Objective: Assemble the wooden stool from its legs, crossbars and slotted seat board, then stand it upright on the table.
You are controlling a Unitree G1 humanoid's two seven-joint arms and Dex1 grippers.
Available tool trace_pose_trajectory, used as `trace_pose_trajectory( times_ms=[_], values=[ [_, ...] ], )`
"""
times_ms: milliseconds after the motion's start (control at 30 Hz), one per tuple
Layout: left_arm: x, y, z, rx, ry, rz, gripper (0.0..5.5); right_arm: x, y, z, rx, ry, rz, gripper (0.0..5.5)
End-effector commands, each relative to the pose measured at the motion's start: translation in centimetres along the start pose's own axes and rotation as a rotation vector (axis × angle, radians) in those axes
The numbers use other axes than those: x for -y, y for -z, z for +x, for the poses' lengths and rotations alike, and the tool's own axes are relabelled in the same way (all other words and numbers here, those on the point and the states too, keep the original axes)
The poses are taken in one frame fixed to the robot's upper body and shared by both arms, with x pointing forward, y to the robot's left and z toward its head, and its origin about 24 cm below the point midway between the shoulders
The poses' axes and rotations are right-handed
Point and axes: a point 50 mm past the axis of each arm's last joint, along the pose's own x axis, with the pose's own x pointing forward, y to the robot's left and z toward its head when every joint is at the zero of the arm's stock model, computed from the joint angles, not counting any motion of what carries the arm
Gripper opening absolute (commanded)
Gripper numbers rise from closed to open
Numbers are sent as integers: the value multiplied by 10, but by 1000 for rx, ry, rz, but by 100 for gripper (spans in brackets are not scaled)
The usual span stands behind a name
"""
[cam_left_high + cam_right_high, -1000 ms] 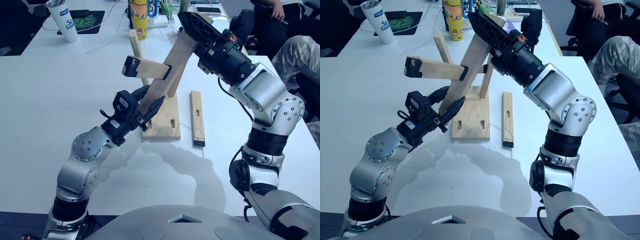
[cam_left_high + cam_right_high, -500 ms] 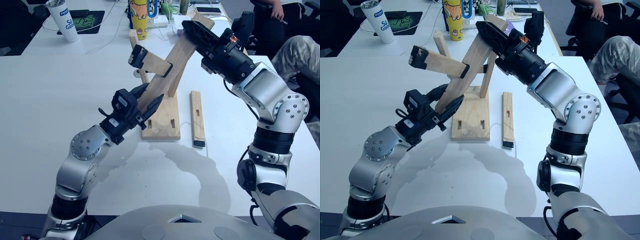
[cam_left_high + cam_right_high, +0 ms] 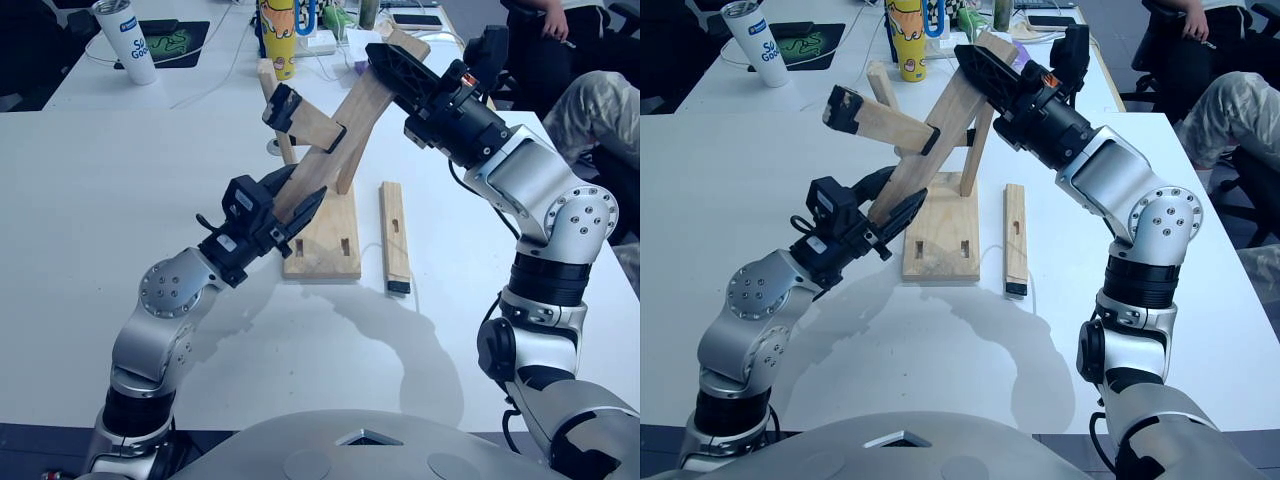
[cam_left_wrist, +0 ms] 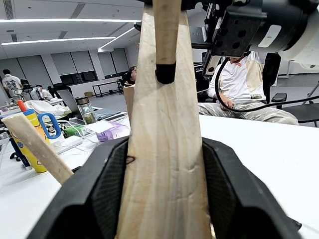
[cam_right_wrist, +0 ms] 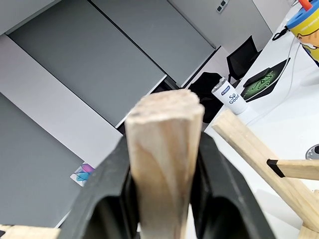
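Left gripper (image 3: 300, 192) raised just above the near left corner of the seat board, fingers clamped on the lower end of a long wooden leg (image 3: 352, 112). The leg slants up and away to the right. Seat board (image 3: 322, 258) lies flat on the white table (image 3: 120, 180), two slots showing near its front edge. Just right of the board, apart from it, a loose slotted bar (image 3: 394, 235) lies flat with its black tip toward the robot. A short crossbar (image 3: 312, 126) sticks out left from the middle of the held leg, black-capped end in the air. A second, thinner stick (image 3: 272, 88) leans behind it; can't tell where its base stands. Right gripper (image 3: 402, 60) is up high, closed tight on the top end of the same leg. Far back: a white tumbler (image 3: 125, 40) and a yellow cup (image 3: 280, 40).
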Motion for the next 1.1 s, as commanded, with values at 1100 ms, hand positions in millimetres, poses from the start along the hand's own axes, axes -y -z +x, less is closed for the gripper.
trace_pose_trajectory(
  times_ms=[1100],
  values=[
    [-1, 118, -23, -485, 145, 73, 380, 25, -3, -26, 127, 348, -325, 103]
  ],
)
